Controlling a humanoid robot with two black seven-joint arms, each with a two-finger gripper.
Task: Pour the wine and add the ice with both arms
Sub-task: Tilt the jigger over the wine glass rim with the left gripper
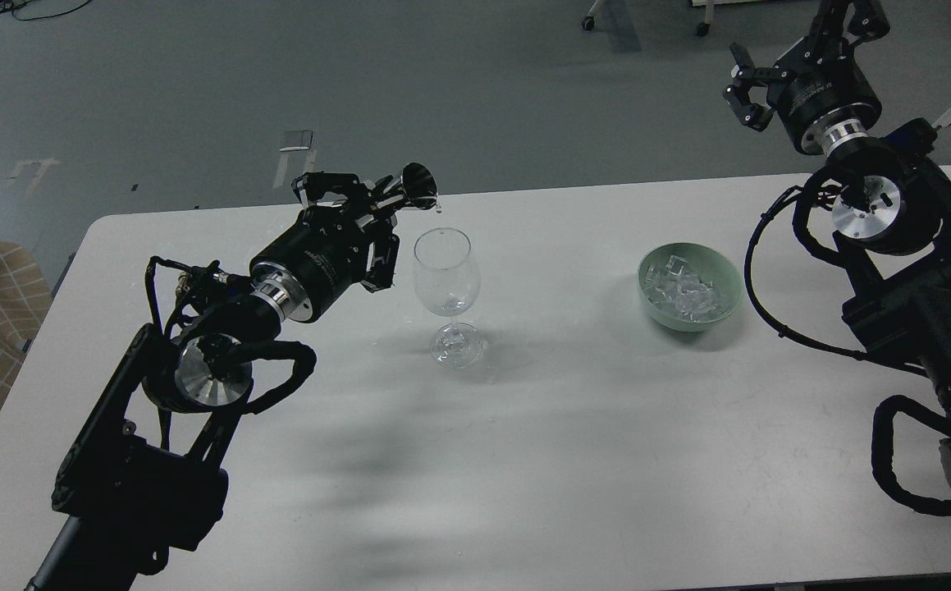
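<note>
The white tabletop [524, 460] carries a clear wine glass [446, 283], upright just right of the left pincer [377, 215]. That pincer is closed around a small dark metal cup [419, 185], tipped on its side by the glass's rim, with a drop of wine [439, 208] at its lip. Well right of the glass sits a pale green bowl [728, 289] holding the ice [684, 289]. Farther back, beyond the bowl and up off the tabletop, the right pincer [742, 90] hangs with fingers spread, gripping nothing.

Clear glossy wine glass [445, 283], matt white table [573, 460], perhaps ceramic green bowl [728, 302].
</note>
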